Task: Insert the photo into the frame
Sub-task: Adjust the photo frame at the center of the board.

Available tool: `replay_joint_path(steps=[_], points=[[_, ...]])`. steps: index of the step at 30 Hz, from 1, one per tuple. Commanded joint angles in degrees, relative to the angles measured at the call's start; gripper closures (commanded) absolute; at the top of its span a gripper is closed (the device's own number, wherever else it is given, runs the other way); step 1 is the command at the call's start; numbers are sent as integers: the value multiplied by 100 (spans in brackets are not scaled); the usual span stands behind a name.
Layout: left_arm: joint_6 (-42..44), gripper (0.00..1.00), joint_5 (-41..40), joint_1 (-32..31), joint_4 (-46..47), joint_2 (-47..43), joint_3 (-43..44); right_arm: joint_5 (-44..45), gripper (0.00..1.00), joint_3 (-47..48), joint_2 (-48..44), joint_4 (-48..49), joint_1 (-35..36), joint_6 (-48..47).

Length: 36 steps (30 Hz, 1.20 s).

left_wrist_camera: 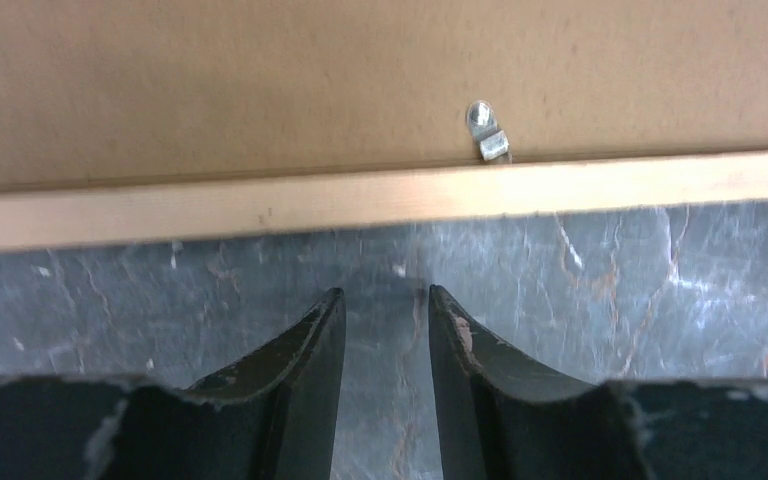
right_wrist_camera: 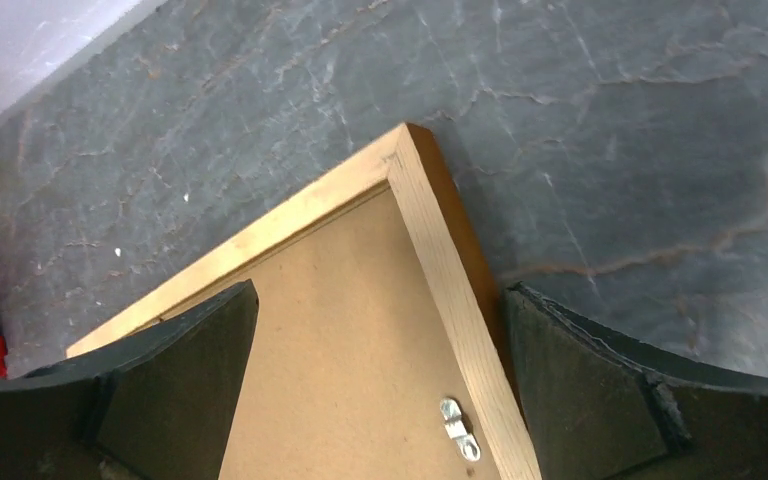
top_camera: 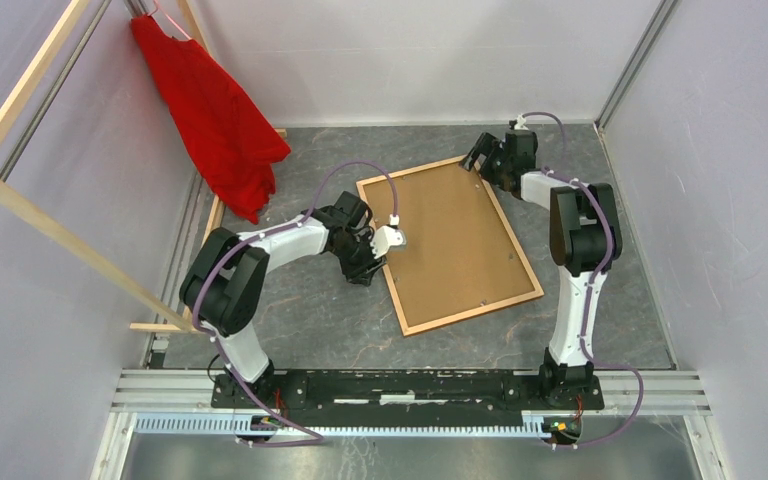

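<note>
Frame (top_camera: 450,240) lying back-up on table (top_camera: 310,330), skewed, board back showing, left claw (left_wrist_camera: 382,292) just off its left rail, jaws partly apart, nothing between, right claw (right_wrist_camera: 380,288) at far corner, jaws wide, straddling it, no grip.

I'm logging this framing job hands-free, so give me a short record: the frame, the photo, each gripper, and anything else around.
frame: lies back up on the table, brown board showing
photo: not in view
left gripper: open, empty, just off the frame's left edge, near a metal clip
right gripper: wide open, straddling the frame's far corner
other: red cloth hanging at far left
</note>
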Motion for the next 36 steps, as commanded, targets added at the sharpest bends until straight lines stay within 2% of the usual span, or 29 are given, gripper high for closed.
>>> replay_joint_path(steps=[1, 5, 11, 16, 22, 26, 28, 31, 36], points=[[-287, 57, -346, -309, 550, 239, -94, -419, 2, 466, 423, -30, 106, 225], [-323, 57, -302, -605, 501, 305, -88, -756, 2, 996, 803, -147, 414, 235], [-235, 55, -46, -1296, -72, 335, 77, -1416, 2, 1970, 1392, -197, 1298, 253], [-246, 50, 287, -1934, -565, 308, 191, -1822, 2, 2411, 1657, -341, 1930, 87], [-195, 41, 618, -2025, -1097, 172, 329, -1617, 2, 2515, 1431, -629, 1830, -327], [-39, 34, 507, -1914, -1635, -159, 466, -1338, 2, 2273, 939, -613, 1505, -459], [63, 28, 534, -1736, -1903, -420, 554, -1262, 2, 1923, 603, -496, 1297, -411], [380, 25, 724, -1337, -2357, -807, 696, -1098, 2, 1208, -30, -321, 1032, -432], [896, 27, 955, 64, -2787, -1217, 1066, -576, 2, 22, -1154, -607, 989, -853]])
